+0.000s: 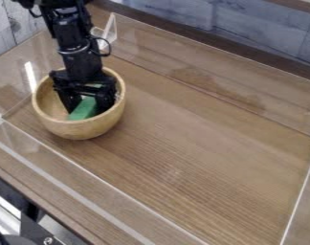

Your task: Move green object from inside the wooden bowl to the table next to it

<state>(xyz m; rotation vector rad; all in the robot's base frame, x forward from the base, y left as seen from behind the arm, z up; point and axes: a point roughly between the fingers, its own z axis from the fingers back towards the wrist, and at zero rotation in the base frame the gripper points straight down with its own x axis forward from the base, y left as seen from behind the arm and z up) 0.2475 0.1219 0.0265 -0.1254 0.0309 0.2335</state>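
One arm, pointing straight down into bowl [77,107] | gripper [85,101] jaws wide open, straddling block [82,110] | block lies inside bowl, far-left on table [209,144] | writing: none legible

The black arm [71,38] descends from the upper left, wrist vertical. The tool [83,101] points straight down, its fingers apparently spread wide apart.
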